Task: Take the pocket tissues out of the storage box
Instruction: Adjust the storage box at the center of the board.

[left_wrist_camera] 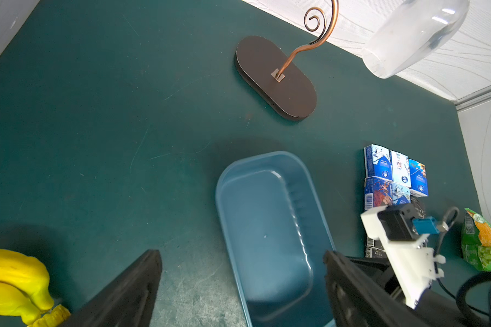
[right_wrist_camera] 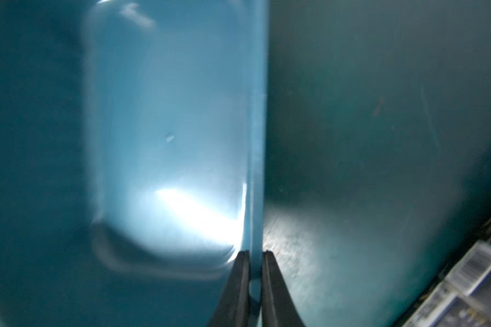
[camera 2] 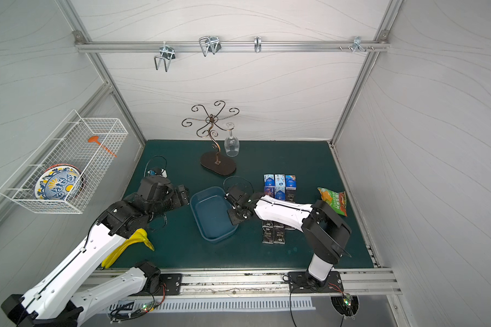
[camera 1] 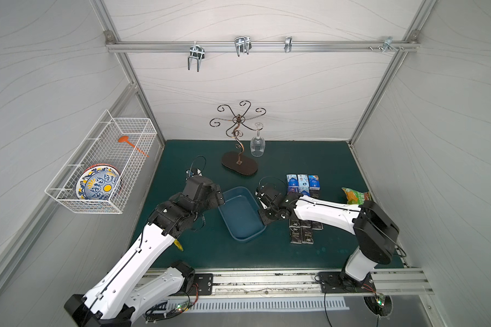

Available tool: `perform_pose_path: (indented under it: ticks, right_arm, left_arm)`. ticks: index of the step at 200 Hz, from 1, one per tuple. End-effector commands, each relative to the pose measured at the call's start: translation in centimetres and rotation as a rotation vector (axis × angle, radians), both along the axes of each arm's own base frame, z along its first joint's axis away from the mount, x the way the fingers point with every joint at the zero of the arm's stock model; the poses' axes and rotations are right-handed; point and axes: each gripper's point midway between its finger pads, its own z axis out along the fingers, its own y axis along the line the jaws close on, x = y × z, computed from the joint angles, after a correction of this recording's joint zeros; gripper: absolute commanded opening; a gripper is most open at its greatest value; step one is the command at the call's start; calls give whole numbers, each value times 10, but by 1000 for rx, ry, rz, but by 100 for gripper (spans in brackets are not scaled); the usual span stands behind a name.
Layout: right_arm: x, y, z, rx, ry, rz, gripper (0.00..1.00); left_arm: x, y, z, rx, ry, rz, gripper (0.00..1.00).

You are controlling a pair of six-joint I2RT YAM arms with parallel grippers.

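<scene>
The storage box (camera 1: pixel 240 239) is a shallow blue tub at the middle of the green mat, and nothing shows inside it (left_wrist_camera: pixel 267 226). The pocket tissues lie on the mat to its right: blue and white packs (camera 1: pixel 302 181) at the back, black packs (camera 1: pixel 302 235) nearer, partly hidden by my right arm. My right gripper (right_wrist_camera: pixel 255 252) is shut on the box's right rim (right_wrist_camera: pixel 257 141), one finger inside and one outside. My left gripper (left_wrist_camera: pixel 243 254) is open and hovers at the box's left side (camera 1: pixel 220 198), with the rim between its spread fingers.
A copper glass stand (camera 1: pixel 239 164) with a hanging wine glass (camera 1: pixel 257 144) stands behind the box. A green-orange snack bag (camera 1: pixel 356 196) lies at the right. Yellow bananas (camera 2: pixel 131 243) lie under my left arm. A white wire basket (camera 1: pixel 102 158) with a plate hangs on the left wall.
</scene>
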Motion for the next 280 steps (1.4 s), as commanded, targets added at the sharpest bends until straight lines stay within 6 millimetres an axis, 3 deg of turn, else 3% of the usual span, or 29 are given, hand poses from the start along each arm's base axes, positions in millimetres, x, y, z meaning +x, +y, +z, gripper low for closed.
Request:
perform_pose_path:
  ticks: [1,70,120,215,280]
  right_arm:
    - [3,-12,-22,-95,25,103,9]
    - [19,14,-15,-126,-60,376,10]
    - [32,21,-16,-170,-133,594,11]
    - [84,19,-19,-192,-258,791,15]
    - [95,46,-10,-234,-370,913,18]
  left_arm:
    - [6,-1,19,-14,-53,2,93]
    - [8,0,20,3,-50,2,93]
    - [9,0,19,19,-42,0,93]
    - [8,5,20,41,-45,8,93]
    - [8,5,20,43,-45,11,93]
